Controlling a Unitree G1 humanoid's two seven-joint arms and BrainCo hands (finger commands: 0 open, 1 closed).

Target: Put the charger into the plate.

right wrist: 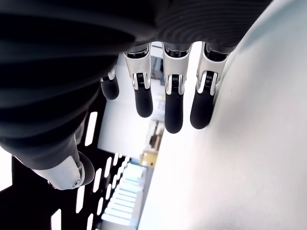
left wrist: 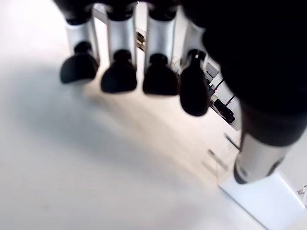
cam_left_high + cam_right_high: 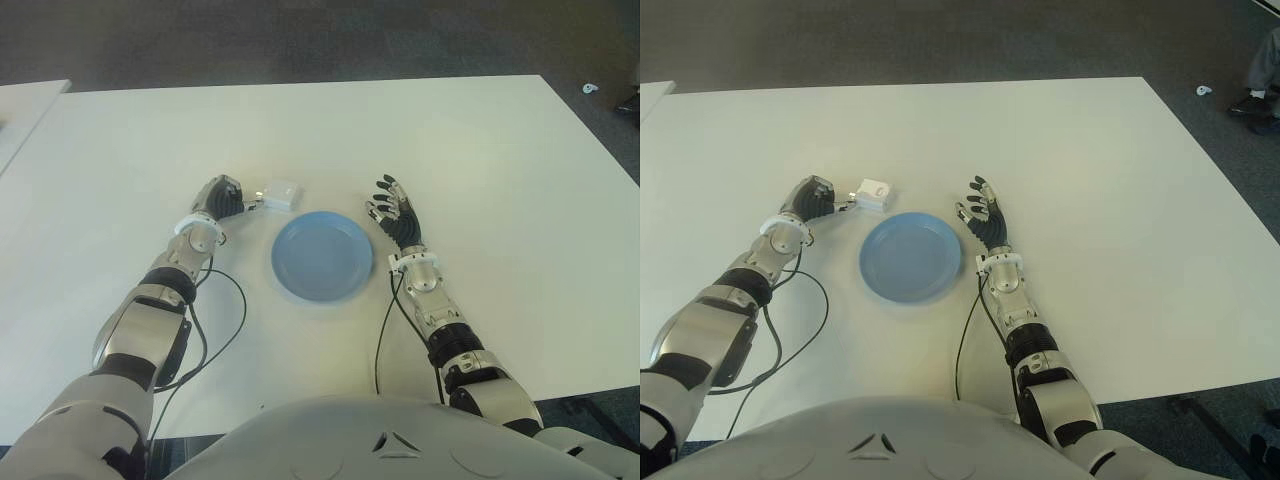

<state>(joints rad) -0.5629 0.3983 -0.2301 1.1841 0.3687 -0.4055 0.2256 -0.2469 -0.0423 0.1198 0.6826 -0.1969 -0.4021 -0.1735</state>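
A small white charger (image 3: 281, 194) lies flat on the table just behind the left rim of the blue plate (image 3: 322, 257). Its metal prongs point toward my left hand (image 3: 226, 197), which sits directly to the charger's left. In the left wrist view the four fingertips (image 2: 120, 76) hang loosely over bare table, and the thumb (image 2: 256, 160) hovers at the charger's (image 2: 268, 201) near edge; nothing is held. My right hand (image 3: 395, 212) shows beside the plate's right rim with its fingers (image 1: 173, 108) spread and empty.
The white table (image 3: 480, 170) stretches wide behind and to both sides of the plate. Black cables (image 3: 225, 330) run along both forearms near the front edge. A second white surface (image 3: 25, 105) adjoins at the far left.
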